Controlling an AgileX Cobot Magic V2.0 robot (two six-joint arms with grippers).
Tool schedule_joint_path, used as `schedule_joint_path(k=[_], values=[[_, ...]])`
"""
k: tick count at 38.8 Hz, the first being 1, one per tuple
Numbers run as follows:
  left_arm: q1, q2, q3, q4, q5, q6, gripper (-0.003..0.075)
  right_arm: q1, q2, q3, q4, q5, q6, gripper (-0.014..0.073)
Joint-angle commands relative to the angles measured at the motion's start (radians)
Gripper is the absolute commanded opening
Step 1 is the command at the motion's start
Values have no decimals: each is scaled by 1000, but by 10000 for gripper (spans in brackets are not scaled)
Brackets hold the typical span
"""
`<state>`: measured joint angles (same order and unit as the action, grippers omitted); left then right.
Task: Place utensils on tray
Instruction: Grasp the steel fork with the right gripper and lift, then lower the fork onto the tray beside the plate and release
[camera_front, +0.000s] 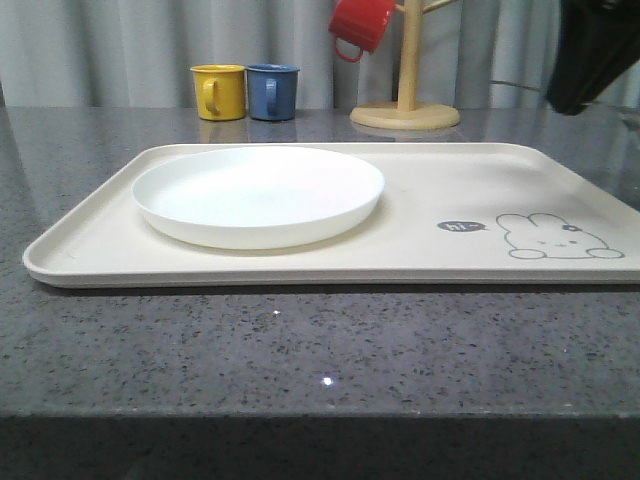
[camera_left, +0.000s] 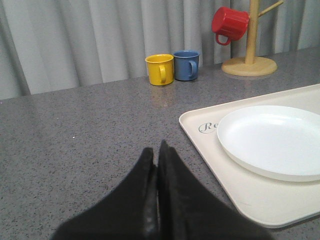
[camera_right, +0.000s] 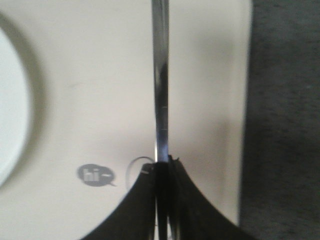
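One grey speckled counter (camera_front: 300, 350), bearing one cream tray (camera_front: 420, 215). On the tray's left half, one round white plate (camera_front: 258, 195). Behind, one wooden mug tree (camera_front: 406, 100) hung with one red mug (camera_front: 362, 25); beside it one yellow mug (camera_front: 219, 91) and one blue mug (camera_front: 272, 91). Left pincer (camera_left: 157, 160) pressed together, gripping nothing. Right pincer (camera_right: 165, 165) clamped on one slim metal utensil (camera_right: 160, 75), above the tray's rabbit print.

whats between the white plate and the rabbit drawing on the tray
A small grey speech-bubble print: in the front view it separates the plate from the rabbit drawing.
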<state>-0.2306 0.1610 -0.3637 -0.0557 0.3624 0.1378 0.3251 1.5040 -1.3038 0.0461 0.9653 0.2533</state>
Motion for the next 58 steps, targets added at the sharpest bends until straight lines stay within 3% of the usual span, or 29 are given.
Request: schedule_joint_path(k=[1,8,18,39,58], values=[[2,10,-27,-13,-85,-10,-18,73,-8,-35,1,-74,70,-58],[2,10,-27,-13,-85,-10,-18,174,62,-36,-13,-142,205,-58],[2,10,-27,-13,-85,-10,-18,176,111,-36,-157,-165,388,-58],[2,10,-27,-13,-85,-10,-18,176,175,-36,-136,-198,394,-44],[2,10,-27,-13,-85,-10,-18,172,183,-66,-136,-144,392,337]])
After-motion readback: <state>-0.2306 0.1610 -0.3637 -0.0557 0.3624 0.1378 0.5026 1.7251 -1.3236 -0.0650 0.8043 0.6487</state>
